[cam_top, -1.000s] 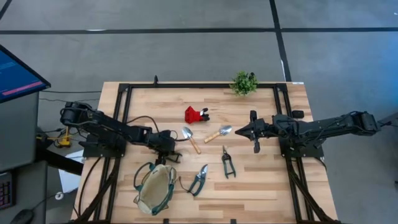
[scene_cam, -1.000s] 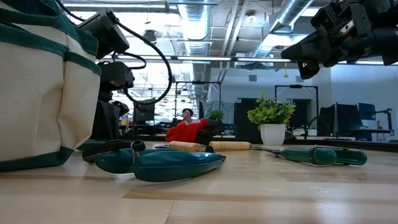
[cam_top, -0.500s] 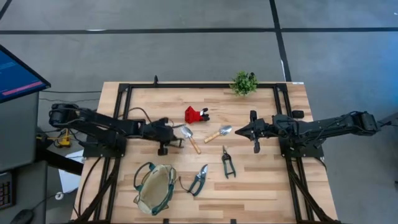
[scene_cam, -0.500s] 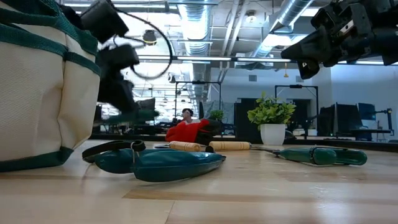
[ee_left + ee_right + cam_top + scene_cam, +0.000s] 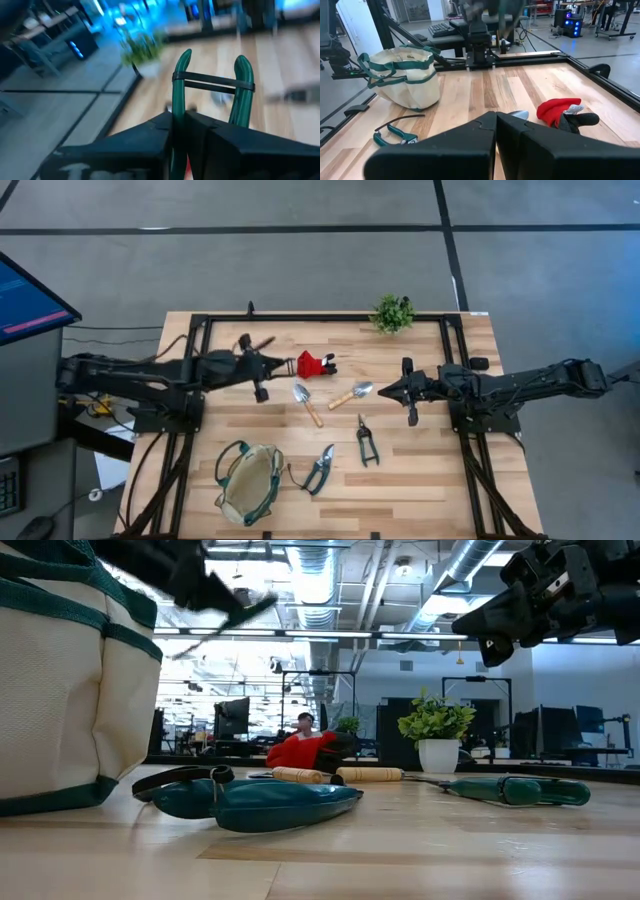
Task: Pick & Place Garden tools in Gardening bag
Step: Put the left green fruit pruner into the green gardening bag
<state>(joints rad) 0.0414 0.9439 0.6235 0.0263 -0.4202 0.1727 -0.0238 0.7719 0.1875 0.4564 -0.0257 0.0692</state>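
While my left gripper (image 5: pixel 183 120), centre-left overhead, clamps green shears (image 5: pixel 242 85), I judge them light, stiff, slippery; hold mid-handle.

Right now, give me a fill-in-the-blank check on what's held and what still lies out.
The jaws of the left gripper are shut on a tool with ___ handles.
The right gripper, jaws shut, holds ___.
On the table lie ___ trowels.
Missing words: green; nothing; two.
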